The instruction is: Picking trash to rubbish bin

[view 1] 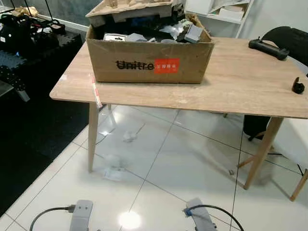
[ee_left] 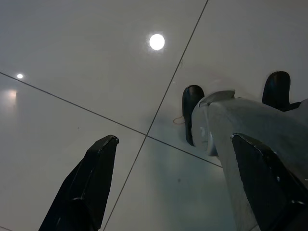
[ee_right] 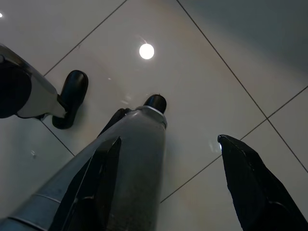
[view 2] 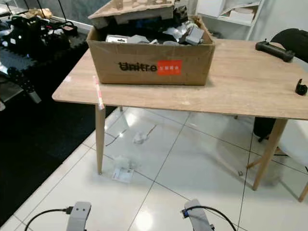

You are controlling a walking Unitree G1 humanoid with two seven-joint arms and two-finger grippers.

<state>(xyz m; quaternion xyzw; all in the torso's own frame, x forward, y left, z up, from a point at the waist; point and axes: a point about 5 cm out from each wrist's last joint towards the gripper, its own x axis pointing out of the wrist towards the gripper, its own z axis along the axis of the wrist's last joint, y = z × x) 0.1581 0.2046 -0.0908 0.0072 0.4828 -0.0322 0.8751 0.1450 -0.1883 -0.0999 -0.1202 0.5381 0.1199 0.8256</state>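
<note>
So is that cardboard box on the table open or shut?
Open. The cardboard box has flaps up, packed with clutter, a pulp tray lying on top.

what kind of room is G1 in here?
Probably a robotics lab or office workspace, not a lived-in home. A cardboard box printed "Unitree" and stuffed with parts sits on a wooden table, black gear is piled on dark mats to the left, and crumpled trash lies on the glossy white tile floor.

Two silver-grey boxy forearms [view 1: 81,215] trailing thin black cables, long tapered matte-black left gripper fingers [ee_left: 91,185] and right gripper fingers [ee_right: 248,185], smooth silver-grey legs [ee_right: 120,178] ending in rounded black feet [ee_right: 71,94].
</note>
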